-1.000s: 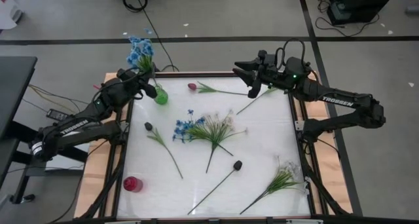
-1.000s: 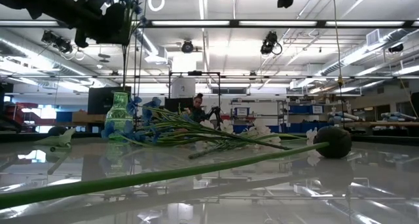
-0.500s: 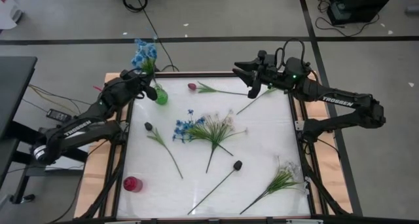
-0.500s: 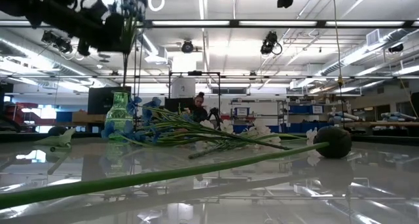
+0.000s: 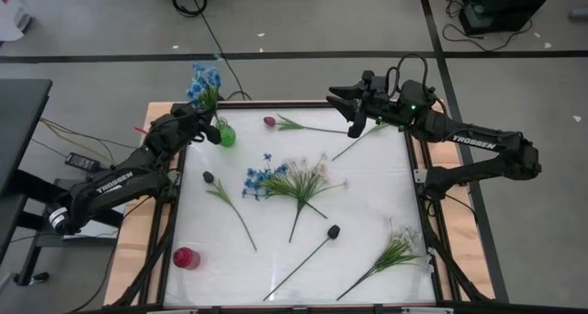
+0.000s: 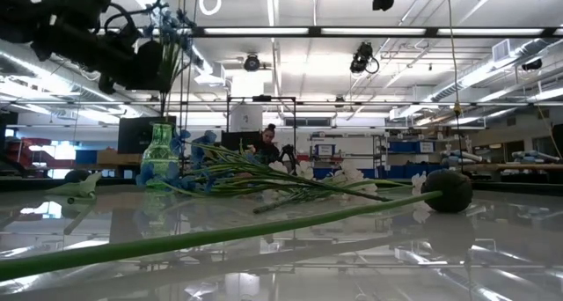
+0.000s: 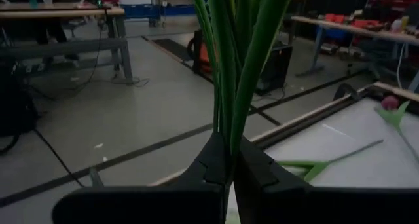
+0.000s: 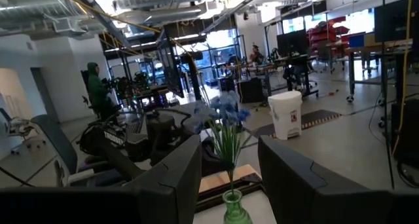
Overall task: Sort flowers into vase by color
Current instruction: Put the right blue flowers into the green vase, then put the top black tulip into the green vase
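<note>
My left gripper [image 5: 206, 123] hovers at the table's far-left corner, over the green glass vase [image 5: 226, 136], shut on a blue-flowered sprig [image 5: 203, 80]. In the low view the sprig [image 6: 171, 25] stands upright and its stems drop to the mouth of the vase [image 6: 158, 156]. The right wrist view shows the stems entering the vase [image 8: 230, 211]. My right gripper [image 5: 345, 112] waits open and raised over the far-right part of the table. Other sprigs lie flat on the table: a pink-red tulip [image 5: 269, 121], two blackish buds [image 5: 208, 177] [image 5: 333, 230], and a blue and white bunch [image 5: 280, 179]. My left gripper [image 7: 230, 165] pinches the blue sprig's bundle of green stems [image 7: 229, 129] between its two fingers, which lie across the stems and come level from the table's left side. The sprig stands upright, the flower head above the fingers and the stems' lower part hanging toward the green vase.
A red vase [image 5: 186, 257] stands near the table's near-left corner. A white-flowered sprig [image 5: 395, 251] lies near the right edge, and a bare green stem [image 5: 356, 144] below my right gripper. A raised frame [image 5: 418, 181] runs round the table. A person shows far off in the room [image 6: 266, 143].
My left gripper has come down toward the green vase, still shut on the blue sprig. The sprig has kept upright and sunk with it, its flower head standing lower in the low view than a second ago. The right arm has kept still.
</note>
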You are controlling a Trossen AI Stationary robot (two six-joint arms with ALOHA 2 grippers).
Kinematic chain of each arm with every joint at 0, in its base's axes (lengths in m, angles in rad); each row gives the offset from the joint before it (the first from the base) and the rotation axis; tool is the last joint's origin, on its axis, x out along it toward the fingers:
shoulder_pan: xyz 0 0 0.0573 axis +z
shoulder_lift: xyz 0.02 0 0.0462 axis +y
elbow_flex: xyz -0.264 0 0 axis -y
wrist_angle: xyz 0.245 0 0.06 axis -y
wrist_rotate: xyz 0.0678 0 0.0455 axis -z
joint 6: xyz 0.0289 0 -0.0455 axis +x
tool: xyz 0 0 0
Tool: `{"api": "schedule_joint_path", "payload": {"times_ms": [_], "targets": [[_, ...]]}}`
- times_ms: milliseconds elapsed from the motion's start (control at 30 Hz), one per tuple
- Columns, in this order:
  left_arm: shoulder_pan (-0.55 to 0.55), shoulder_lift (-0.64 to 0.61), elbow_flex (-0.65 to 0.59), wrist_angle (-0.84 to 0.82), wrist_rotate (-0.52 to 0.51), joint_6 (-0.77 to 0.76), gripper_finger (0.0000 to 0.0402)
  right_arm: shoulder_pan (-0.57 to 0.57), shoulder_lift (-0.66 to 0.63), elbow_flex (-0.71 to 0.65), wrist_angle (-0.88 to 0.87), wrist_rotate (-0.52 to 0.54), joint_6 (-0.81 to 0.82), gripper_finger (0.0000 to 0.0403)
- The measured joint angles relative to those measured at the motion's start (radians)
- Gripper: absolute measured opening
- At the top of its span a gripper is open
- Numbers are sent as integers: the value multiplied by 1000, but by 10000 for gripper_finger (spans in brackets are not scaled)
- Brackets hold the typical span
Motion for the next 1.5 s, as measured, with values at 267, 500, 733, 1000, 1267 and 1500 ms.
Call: {"api": "schedule_joint_path", "payload": {"times_ms": [267, 500, 733, 1000, 1267, 1500], "targets": [[0, 1, -89, 42, -1, -148, 37, 0, 0, 0, 0, 0, 0, 160], [0, 0, -89, 43, -49, -182, 114, 0, 0, 0, 0, 0, 0, 160], [-22, 0, 78, -273, -41, -191, 208, 0, 0, 0, 0, 0, 0, 160], [-47, 2, 360, -859, -35, -485, 239, 0, 0, 0, 0, 0, 0, 160], [-175, 2, 462, -1066, 105, -784, 199, 0, 1, 0, 0, 0, 0, 160], [-411, 3, 458, -1207, 157, -1030, 156, 0, 1, 0, 0, 0, 0, 160]]}}
